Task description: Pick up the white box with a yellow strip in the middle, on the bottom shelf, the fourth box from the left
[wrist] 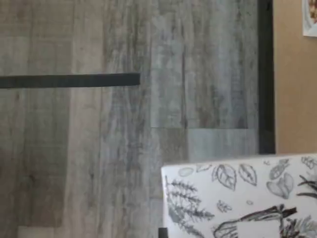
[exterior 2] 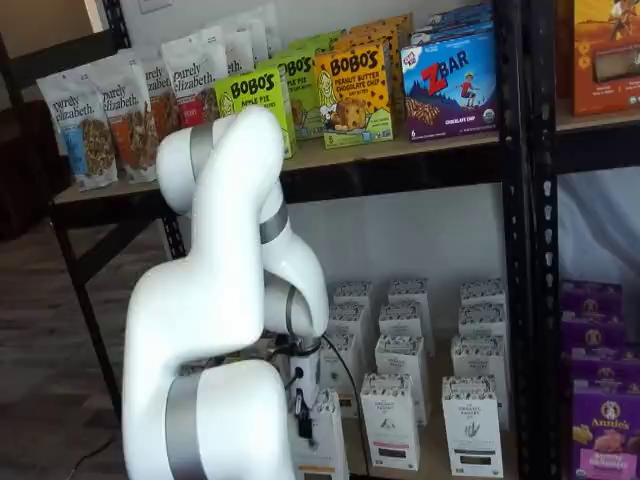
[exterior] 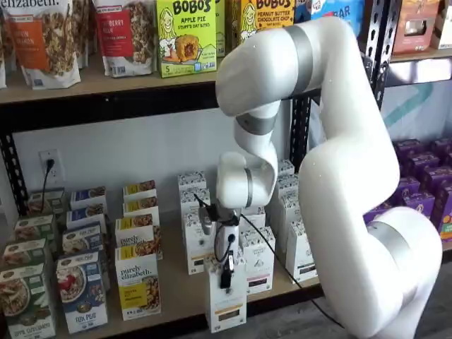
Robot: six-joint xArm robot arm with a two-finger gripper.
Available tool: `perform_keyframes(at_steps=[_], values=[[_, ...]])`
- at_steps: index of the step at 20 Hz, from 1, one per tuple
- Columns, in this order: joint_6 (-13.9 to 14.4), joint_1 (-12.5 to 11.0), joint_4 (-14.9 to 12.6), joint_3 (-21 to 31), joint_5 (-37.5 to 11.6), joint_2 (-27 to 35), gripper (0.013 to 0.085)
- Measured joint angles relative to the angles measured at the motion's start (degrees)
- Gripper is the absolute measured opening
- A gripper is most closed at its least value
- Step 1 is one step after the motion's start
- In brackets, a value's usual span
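The white box [exterior: 227, 305] is a tall narrow carton with a thin yellow strip across its front. It hangs partly out past the front edge of the bottom shelf [exterior: 180, 296], ahead of its row. My gripper [exterior: 227, 272] comes down on its top, shut on it, with a black finger lying over the upper front face. Both shelf views show this: the box [exterior 2: 327, 445] hangs low beside the arm, under the gripper [exterior 2: 303, 418]. The wrist view holds the box's leaf-patterned top [wrist: 237, 198] close up, with grey floor planks behind it. The fingers do not show there.
Like white cartons [exterior: 259, 261] stand in rows right behind and to the right. Granola boxes [exterior: 138, 286] fill the shelf's left part. The black upright [exterior: 300, 141] rises behind the arm. The upper shelf [exterior: 106, 85] carries bags and Bobo's boxes. Purple boxes [exterior: 424, 191] fill the right bay.
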Motion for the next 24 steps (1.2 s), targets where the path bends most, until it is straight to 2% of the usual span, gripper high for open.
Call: perform_keyframes(at_steps=[4, 9, 11, 14, 17, 20, 24], values=[[-2.31, -0.05, 2.11, 7.32, -1.56, -5.3, 0.053], [-1.58, -0.17, 1.03, 17.18, -3.93, -13.34, 0.053], [-2.32, -0.27, 1.65, 21.44, -4.29, -17.28, 0.053], [-4.18, -0.54, 3.38, 25.4, -3.19, -22.04, 0.053], [-4.82, -1.22, 3.69, 28.78, -0.52, -27.72, 0.053], [-3.55, -1.68, 2.17, 30.68, 1.25, -31.64, 0.053], [0.42, -2.61, -2.2, 33.23, 6.96, -39.85, 0.053]])
